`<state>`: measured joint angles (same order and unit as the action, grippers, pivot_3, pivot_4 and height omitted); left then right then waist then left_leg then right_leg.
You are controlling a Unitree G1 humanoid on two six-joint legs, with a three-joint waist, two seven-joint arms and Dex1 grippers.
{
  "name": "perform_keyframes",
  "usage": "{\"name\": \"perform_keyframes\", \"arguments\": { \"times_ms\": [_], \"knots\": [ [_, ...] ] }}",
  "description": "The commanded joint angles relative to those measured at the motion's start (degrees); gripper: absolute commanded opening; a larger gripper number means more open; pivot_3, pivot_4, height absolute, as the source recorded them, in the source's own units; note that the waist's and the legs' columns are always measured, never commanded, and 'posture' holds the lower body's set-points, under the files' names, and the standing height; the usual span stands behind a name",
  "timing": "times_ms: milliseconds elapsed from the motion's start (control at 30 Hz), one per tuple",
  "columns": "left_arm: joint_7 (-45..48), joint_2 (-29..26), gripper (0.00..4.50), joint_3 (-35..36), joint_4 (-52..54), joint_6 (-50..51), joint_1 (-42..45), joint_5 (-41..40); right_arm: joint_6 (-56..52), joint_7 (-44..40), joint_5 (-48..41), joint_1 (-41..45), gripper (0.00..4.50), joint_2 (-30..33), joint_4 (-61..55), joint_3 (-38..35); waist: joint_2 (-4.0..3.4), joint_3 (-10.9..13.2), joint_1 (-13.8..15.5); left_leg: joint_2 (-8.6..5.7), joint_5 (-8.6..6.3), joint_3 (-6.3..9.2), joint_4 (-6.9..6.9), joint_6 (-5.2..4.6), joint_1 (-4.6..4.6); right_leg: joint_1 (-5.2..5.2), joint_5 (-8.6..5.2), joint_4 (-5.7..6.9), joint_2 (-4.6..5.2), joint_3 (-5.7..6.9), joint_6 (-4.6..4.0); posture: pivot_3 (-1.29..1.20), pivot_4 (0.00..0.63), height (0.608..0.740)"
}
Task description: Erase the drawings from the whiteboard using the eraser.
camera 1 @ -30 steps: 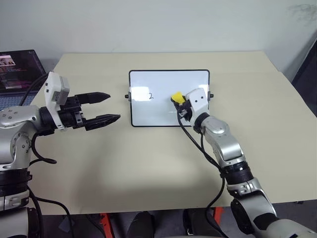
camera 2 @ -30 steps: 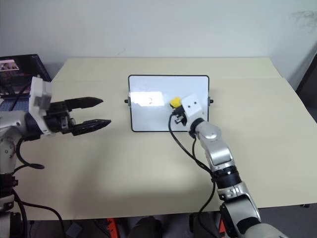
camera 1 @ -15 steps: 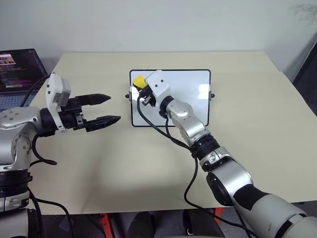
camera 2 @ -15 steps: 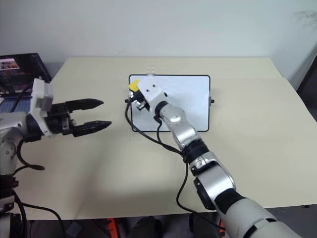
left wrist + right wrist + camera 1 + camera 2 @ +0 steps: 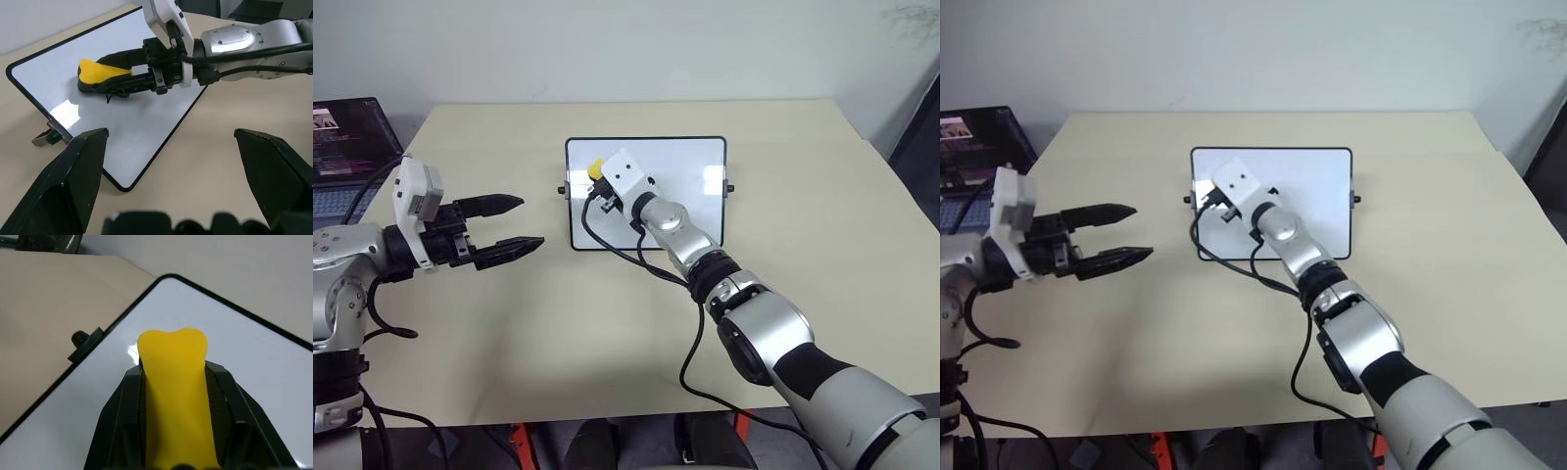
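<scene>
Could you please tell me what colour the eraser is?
The eraser is yellow, with a dark underside; the right wrist view shows it best.

Laptop (image 5: 347, 137) cut off at frame edge.

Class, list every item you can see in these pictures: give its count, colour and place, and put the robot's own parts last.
Table: one, beige, under everything.
Whiteboard: one, white with black frame, middle of table.
Eraser: one, yellow with dark underside, on the board near its left end.
Dark mark: one, small, beside the eraser.
Laptop: one, dark, screen lit, off the table's left edge.
Left pincer: black, open, hovering left of the board.
Right pincer: black, shut on the eraser.
</scene>
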<state>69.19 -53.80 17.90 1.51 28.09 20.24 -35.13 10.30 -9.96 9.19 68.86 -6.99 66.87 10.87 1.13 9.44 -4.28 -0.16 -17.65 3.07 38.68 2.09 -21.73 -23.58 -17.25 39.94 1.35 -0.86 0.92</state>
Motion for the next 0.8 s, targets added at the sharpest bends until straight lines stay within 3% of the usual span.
{"name": "perform_keyframes", "arguments": {
  "times_ms": [33,233,533,800],
  "knots": [
    [-0.4,-1.2,4.50,2.2,1.7,-0.5,0.2,-0.7,2.0,-0.5,1.7,-1.5,1.27,0.0,-1.3,1.1,0.00,0.0,-0.1,0.00,0.00,0.00,0.00,0.00,0.00,0.00,0.00,0.01,0.00,0.00,0.00,0.00,0.150,0.740],
    [-0.7,-1.1,4.50,2.1,2.4,0.0,0.3,-0.8,0.6,-3.6,2.4,-9.9,1.27,1.8,-8.1,2.6,0.04,0.0,-0.2,0.00,0.00,0.00,0.02,0.00,0.00,0.01,0.00,0.03,0.00,-0.01,0.00,0.00,0.150,0.740],
    [-1.7,-1.5,4.50,2.5,4.2,1.5,-0.3,-1.6,-8.4,-9.6,3.0,-26.5,1.27,8.3,-29.8,3.9,0.06,0.0,0.5,-0.01,-0.01,0.05,0.08,-0.02,0.15,0.20,0.01,0.07,0.00,0.02,0.01,0.00,0.150,0.740],
    [-1.4,-1.2,4.50,1.7,3.3,1.0,0.7,-1.2,-9.4,-10.6,-2.4,-25.8,1.27,7.1,-38.7,0.2,0.05,0.0,1.0,-0.01,-0.01,0.05,0.08,-0.03,0.32,0.35,0.04,0.09,-0.02,0.03,-0.03,0.00,0.150,0.740]
  ]
}}
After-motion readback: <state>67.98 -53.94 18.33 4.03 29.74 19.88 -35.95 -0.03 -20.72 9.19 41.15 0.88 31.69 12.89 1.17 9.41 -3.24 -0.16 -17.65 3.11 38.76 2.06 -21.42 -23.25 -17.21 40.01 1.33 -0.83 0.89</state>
